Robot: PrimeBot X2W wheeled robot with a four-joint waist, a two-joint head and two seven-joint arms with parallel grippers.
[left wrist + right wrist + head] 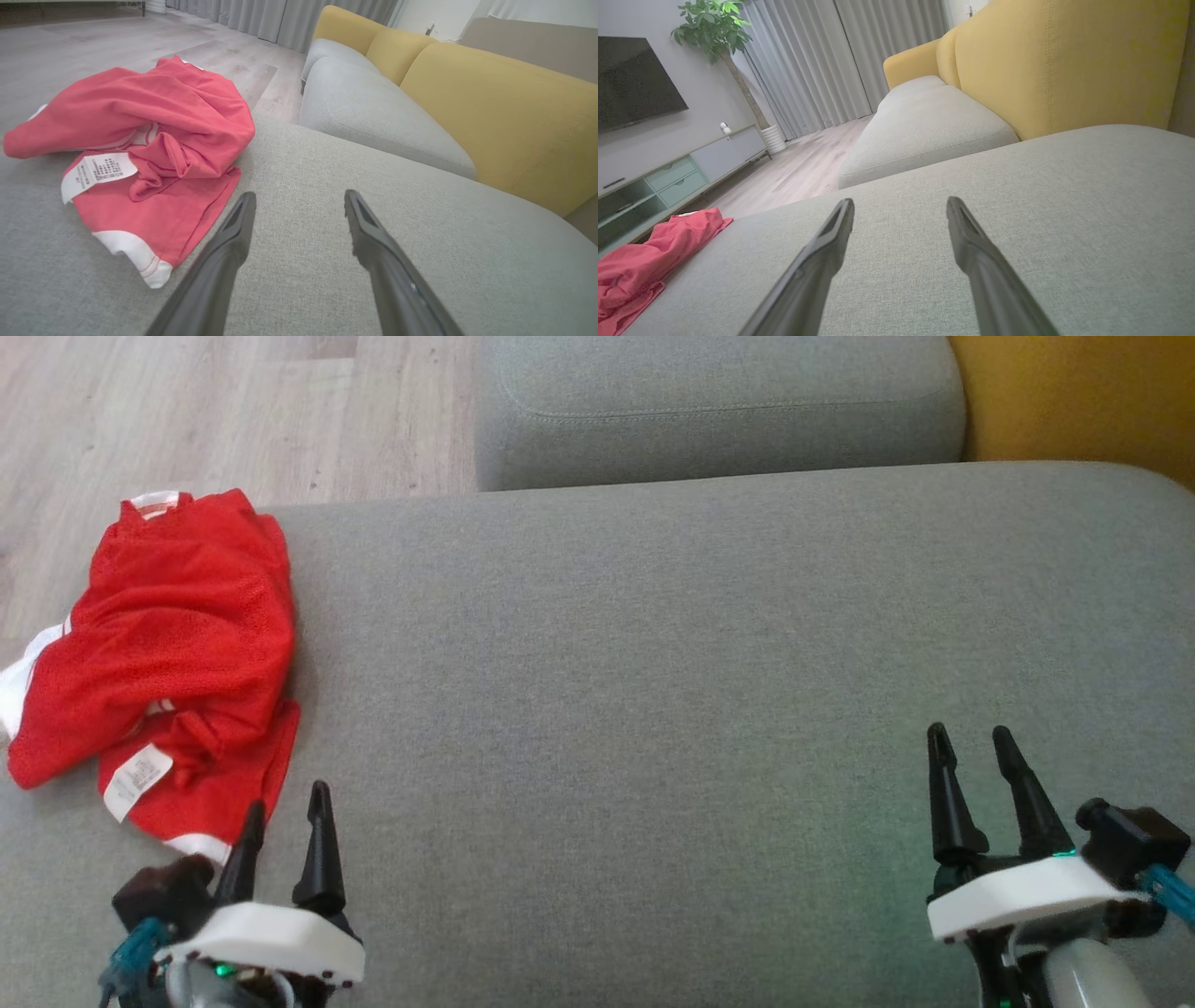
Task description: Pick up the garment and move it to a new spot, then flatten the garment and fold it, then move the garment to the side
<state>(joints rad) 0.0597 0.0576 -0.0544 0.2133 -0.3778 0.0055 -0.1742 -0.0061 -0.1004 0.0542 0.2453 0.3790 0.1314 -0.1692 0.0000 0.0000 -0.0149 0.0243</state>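
Lying just ahead of the left hand point(287, 800), the garment point(168, 653) is well apart from the right hand point(970, 732); both hands' fingers stand spread.

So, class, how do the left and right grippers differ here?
The left gripper is beside the garment; the right gripper is far from it, over bare cushion. The left gripper's dark block sits on its left, the right gripper's on its right. Both are open and empty.

Garment point(177, 644) sits at the seat cushion's point(653, 663) left edge, left gripper point(287, 798) just beside its near end, right gripper point(970, 732) way off toward the right edge.
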